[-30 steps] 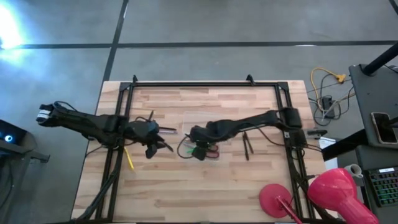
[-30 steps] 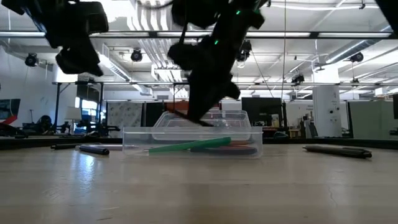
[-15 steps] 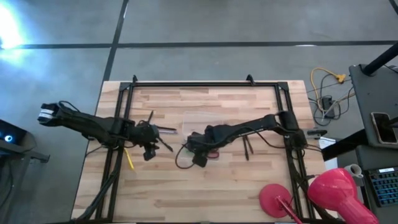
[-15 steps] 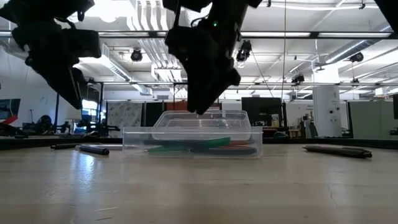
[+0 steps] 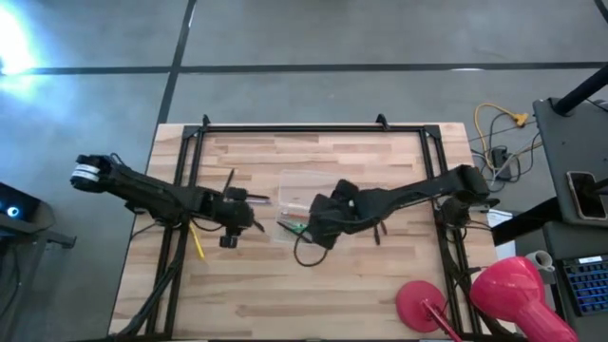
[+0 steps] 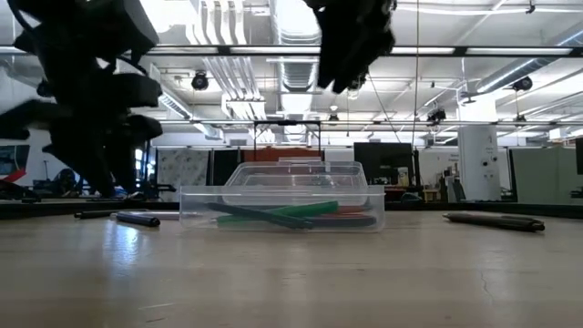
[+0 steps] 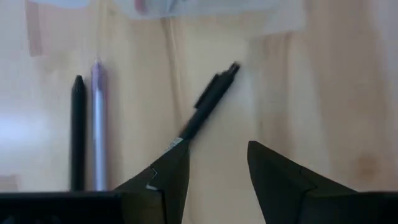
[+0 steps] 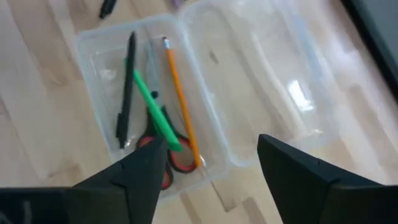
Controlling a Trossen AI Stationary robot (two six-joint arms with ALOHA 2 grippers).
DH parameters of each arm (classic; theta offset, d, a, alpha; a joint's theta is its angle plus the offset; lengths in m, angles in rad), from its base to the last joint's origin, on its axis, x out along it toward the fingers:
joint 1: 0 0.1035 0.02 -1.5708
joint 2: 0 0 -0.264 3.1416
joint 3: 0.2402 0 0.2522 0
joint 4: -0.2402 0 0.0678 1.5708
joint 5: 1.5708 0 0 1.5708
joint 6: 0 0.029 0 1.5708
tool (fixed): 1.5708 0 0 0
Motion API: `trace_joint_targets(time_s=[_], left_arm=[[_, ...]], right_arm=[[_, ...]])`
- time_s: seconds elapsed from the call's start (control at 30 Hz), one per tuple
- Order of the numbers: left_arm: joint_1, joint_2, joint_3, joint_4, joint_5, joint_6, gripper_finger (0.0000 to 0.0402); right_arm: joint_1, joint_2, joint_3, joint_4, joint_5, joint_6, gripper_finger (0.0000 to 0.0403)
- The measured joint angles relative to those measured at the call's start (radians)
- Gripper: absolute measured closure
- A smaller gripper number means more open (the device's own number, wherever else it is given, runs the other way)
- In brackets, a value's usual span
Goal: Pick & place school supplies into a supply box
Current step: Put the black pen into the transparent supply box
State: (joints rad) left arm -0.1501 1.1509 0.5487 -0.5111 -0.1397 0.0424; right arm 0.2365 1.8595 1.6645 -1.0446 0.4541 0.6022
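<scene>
The clear supply box [image 8: 146, 106] stands mid-table with its lid [image 8: 267, 81] folded open beside it. In it lie a green pen [image 8: 152, 112], a black pen [image 8: 126, 93], an orange pencil [image 8: 180, 93] and red-handled scissors [image 8: 165, 152]. My right gripper [image 8: 211, 168] hangs open above the box [image 6: 282, 208], holding nothing. My left gripper [image 7: 217, 168] is open just over the table left of the box, above a black pen [image 7: 208, 102]; a black pen [image 7: 78, 130] and a pale pen [image 7: 98, 124] lie beside it. A yellow pen [image 5: 198, 242] lies under the left arm.
Two dark pens [image 5: 378, 231] lie right of the box, under the right arm. A black metal frame [image 5: 304, 128] borders the table. Pink round objects [image 5: 503, 290] stand at the near right corner. Cables [image 5: 499, 133] lie beyond the right edge.
My right gripper has opened and let go of a dark pen, which now lies in the box across the green pen. It has then risen and drawn toward the table's right. My left gripper has come down toward the pens left of the box.
</scene>
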Motion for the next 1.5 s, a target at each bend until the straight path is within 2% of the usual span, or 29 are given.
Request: trace_joint_targets(time_s=[0.1,0.23,0.57,0.7,0.83,1.0,1.07,1.2,1.33,1.5], left_arm=[[0.000,0.054,0.015,0.005,-0.063,0.088,0.0256],[0.006,0.116,0.028,0.025,-0.079,0.201,0.0256],[0.034,0.283,0.044,0.027,-0.034,0.255,0.0256],[0.070,0.307,0.069,0.008,0.066,0.276,0.0262],[0.104,0.341,0.094,0.008,0.161,0.276,0.0297],[0.118,0.377,0.096,-0.004,0.188,0.274,0.0370],[0.118,0.384,0.097,-0.011,0.189,0.257,0.0387],[0.118,0.372,0.110,-0.020,0.196,0.161,0.0386],[0.120,0.305,0.171,-0.051,0.244,0.047,0.0389],[0.119,0.139,0.276,-0.063,0.258,-0.064,0.0390]], right_arm=[[0.010,-0.031,-0.018,-0.012,0.041,0.037,0.0148],[0.013,-0.045,-0.050,-0.035,0.046,0.083,0.0137],[0.041,-0.043,-0.088,-0.051,0.042,0.176,0.0137],[0.055,-0.043,-0.090,-0.050,0.042,0.182,0.0144],[0.064,-0.043,-0.096,-0.051,0.040,0.211,0.0151],[0.074,-0.043,-0.100,-0.052,0.040,0.236,0.0159],[0.077,-0.043,-0.100,-0.056,0.040,0.259,0.0162],[0.086,-0.043,-0.101,-0.088,0.042,0.300,0.0169],[0.109,-0.043,-0.102,-0.119,0.043,0.357,0.0177],[0.145,-0.043,-0.106,-0.140,0.087,0.468,0.0184]])
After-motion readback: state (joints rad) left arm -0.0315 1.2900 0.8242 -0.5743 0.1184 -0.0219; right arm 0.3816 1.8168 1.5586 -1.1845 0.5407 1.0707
